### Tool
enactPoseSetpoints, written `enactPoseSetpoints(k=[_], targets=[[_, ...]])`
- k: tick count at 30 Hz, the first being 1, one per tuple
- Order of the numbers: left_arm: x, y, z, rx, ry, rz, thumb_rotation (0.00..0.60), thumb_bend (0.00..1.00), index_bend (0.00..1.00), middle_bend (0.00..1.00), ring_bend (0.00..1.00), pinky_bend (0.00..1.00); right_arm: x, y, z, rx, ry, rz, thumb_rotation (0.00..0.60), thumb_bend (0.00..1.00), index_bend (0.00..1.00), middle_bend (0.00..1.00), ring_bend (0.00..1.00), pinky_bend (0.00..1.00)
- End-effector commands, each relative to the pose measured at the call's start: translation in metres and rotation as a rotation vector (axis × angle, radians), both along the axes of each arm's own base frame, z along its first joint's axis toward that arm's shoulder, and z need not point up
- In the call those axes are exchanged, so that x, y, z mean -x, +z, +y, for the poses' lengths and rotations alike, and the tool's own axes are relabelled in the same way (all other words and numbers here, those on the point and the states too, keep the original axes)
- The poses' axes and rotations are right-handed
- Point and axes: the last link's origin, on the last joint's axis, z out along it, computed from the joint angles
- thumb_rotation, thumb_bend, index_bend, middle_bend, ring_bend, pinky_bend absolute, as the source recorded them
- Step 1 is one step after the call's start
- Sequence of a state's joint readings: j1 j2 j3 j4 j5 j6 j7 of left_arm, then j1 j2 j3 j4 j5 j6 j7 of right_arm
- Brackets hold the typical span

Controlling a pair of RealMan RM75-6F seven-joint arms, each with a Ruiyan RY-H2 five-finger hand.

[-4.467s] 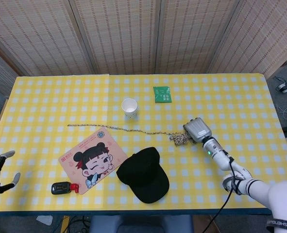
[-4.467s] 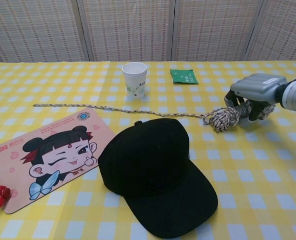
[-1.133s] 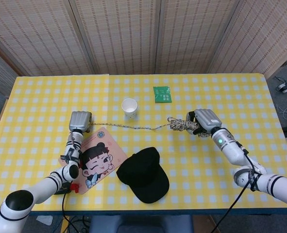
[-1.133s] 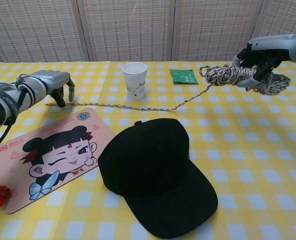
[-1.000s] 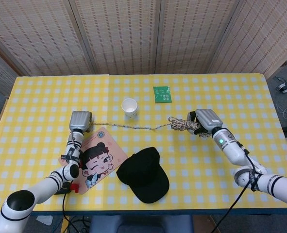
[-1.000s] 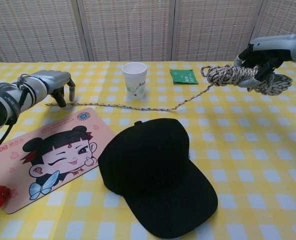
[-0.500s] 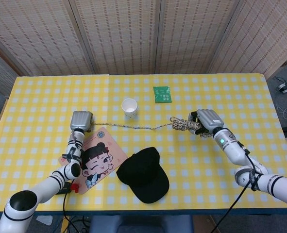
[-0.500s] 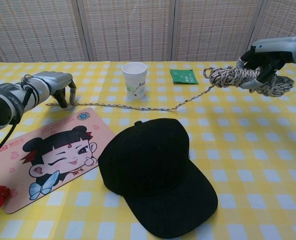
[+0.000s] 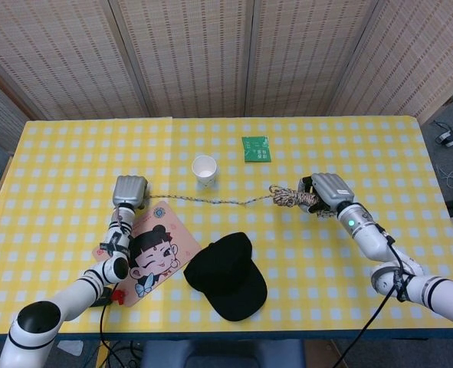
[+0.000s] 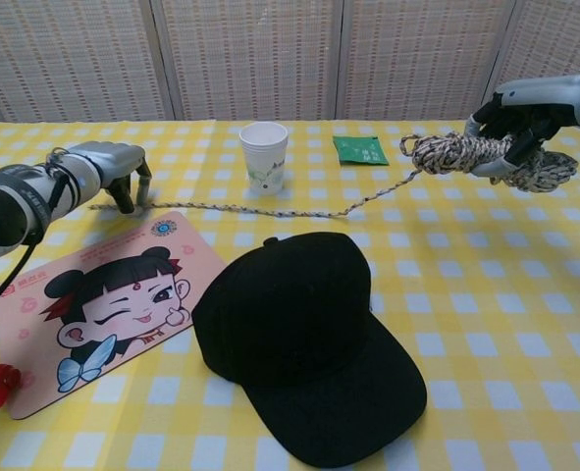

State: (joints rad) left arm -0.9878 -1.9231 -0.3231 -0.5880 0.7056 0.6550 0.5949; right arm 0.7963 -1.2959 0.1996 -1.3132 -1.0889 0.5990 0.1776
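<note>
On the yellow-checked desk, the right hand grips the coiled bundle of braided rope, lifted. The left hand presses fingertips onto the rope's far end; most of its length is already gathered.

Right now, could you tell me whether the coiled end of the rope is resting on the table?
No, the right hand holds the rope's coiled bundle lifted above the table.

Paper cup behind the rope; cap in front, mat to its left.
</note>
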Motion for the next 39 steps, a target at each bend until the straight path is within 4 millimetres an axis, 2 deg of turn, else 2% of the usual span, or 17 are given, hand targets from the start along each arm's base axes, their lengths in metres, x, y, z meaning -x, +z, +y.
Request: enactPoseSetpoints(k=[1, 7, 23, 31, 39], targets=[[0.000, 0.000, 0.000, 0.000, 0.000, 0.002, 0.600, 0.37, 0.73, 1.00, 1.00, 0.81, 0.000, 0.000, 0.000, -0.001, 0.000, 0.001, 0.600, 0.68, 0.74, 0.62, 0.55, 0.66], [0.003, 0.005, 0.001, -0.003, -0.017, 0.024, 0.600, 0.39, 0.78, 1.00, 1.00, 0.81, -0.001, 0.001, 0.000, 0.007, -0.002, -0.017, 0.600, 0.68, 0.74, 0.62, 0.55, 0.66], [0.008, 0.025, 0.001, -0.017, -0.054, 0.002, 0.600, 0.45, 0.81, 1.00, 1.00, 0.82, -0.004, 0.008, 0.001, 0.023, -0.002, -0.048, 0.600, 0.68, 0.75, 0.62, 0.55, 0.66], [0.010, 0.061, 0.001, -0.084, -0.070, -0.106, 0.600, 0.45, 0.82, 1.00, 1.00, 0.82, -0.008, 0.010, 0.004, 0.027, 0.012, -0.069, 0.600, 0.68, 0.75, 0.62, 0.55, 0.66], [0.007, 0.115, -0.017, -0.133, -0.151, -0.245, 0.600, 0.45, 0.82, 1.00, 1.00, 0.82, -0.019, 0.012, 0.013, 0.046, 0.063, -0.108, 0.600, 0.69, 0.75, 0.62, 0.55, 0.66]])
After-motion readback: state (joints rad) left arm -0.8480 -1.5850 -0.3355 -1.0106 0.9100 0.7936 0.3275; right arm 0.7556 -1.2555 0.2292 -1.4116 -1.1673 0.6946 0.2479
